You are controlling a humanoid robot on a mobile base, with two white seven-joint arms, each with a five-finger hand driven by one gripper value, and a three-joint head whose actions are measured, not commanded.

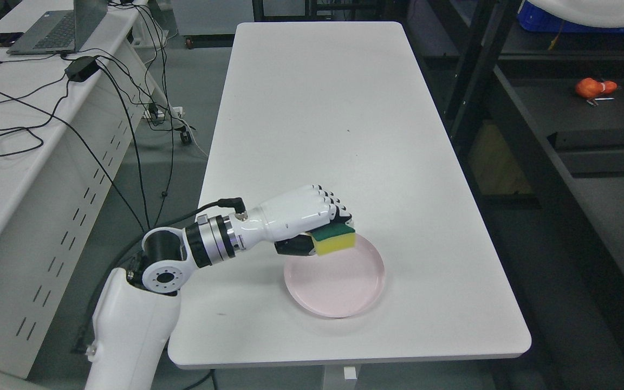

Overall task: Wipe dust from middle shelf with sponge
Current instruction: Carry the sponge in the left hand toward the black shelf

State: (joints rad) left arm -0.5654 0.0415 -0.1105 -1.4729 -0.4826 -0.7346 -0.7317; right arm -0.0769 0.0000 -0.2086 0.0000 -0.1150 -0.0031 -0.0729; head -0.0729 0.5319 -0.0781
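Head view shows my left robot hand [320, 219] clamped around the sponge [335, 237], hovering over the pink plate [339, 292] on the white surface [333, 108]. Pickup looks done, so I reckon next comes swinging toward the dark shelf [588, 130] on the right.

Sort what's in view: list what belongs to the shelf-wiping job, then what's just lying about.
Job:
- yellow and green sponge, grasped in the left hand
- dark metal shelf unit on the right

Lying about:
- round pink plate under the sponge
- long white table
- grey laptop and black cables on the side desk
- orange object on the shelf
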